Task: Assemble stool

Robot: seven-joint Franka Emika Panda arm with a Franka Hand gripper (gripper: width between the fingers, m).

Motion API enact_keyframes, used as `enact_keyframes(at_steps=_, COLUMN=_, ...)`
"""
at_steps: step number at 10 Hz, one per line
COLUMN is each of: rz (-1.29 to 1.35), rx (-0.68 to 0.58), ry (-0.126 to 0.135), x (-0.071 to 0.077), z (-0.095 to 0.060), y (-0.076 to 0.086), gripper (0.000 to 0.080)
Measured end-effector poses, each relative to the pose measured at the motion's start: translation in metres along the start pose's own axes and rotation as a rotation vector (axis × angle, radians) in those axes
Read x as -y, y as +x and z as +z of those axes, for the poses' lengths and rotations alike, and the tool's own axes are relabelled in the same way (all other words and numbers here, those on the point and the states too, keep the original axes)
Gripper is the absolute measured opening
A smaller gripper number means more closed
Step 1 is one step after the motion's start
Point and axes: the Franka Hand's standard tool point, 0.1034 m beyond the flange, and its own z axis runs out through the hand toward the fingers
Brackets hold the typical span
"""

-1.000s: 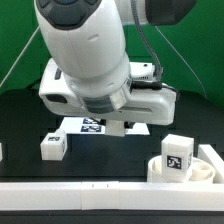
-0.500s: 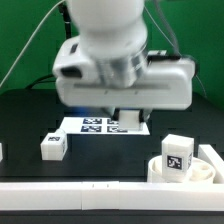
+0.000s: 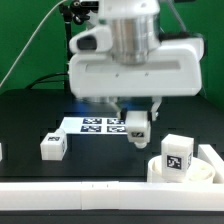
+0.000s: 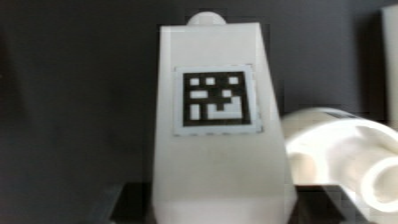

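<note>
My gripper point(image 3: 137, 117) is shut on a white blocky stool leg point(image 3: 137, 126) with a black-and-white tag and holds it above the table, just off the marker board's right end. In the wrist view the held leg point(image 4: 214, 120) fills the middle, tag facing the camera, between the dark fingers point(image 4: 313, 203). The round ring-rimmed seat point(image 3: 205, 172) lies at the front right, with another tagged leg point(image 3: 177, 154) standing in it. The seat's rim also shows in the wrist view point(image 4: 347, 150). A third leg point(image 3: 53, 146) lies on the table at the left.
The marker board point(image 3: 92, 124) lies flat on the black table behind the held leg. A long white wall strip point(image 3: 90, 196) runs along the front edge. A green backdrop stands behind. A small white piece point(image 3: 1, 152) shows at the far left edge.
The arm has moved toward the exterior view's right and drawn back, so the gripper and the held leg now show clearly. The other legs and the seat have not moved.
</note>
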Motion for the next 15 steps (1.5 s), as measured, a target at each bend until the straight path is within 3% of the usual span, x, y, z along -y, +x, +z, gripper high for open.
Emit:
enact_keyframes(at_steps=3, rz=-0.024, rx=-0.165, ry=0.027, x=0.022, z=-0.034, y=0.002, gripper=0.0337)
enact_keyframes(at_steps=6, rz=-0.042, rx=-0.376, ry=0.022, x=0.02, z=-0.028, y=0.004, gripper=0.0337)
enact_keyframes(at_steps=7, rz=-0.051, rx=-0.432, ry=0.028, x=0.029, z=-0.028, y=0.003, gripper=0.0337)
enact_keyframes(at_steps=8, rz=-0.082, rx=-0.43, ry=0.038, x=0.051, z=-0.03, y=-0.001, gripper=0.0337)
enact_keyframes(at_steps=10, rz=-0.107, rx=-0.369, ry=0.053, x=0.08, z=-0.043, y=0.011, gripper=0.0337)
enact_keyframes(at_steps=11, rz=-0.105, rx=-0.368, ry=0.057, x=0.084, z=-0.045, y=0.02, gripper=0.0337)
enact_keyframes(at_steps=14, rz=-0.109, rx=-0.368, ry=0.051, x=0.08, z=-0.039, y=0.016, gripper=0.0337)
enact_keyframes(at_steps=15, rz=-0.188, rx=-0.404, ry=0.029, x=0.083, z=-0.035, y=0.021, gripper=0.0337)
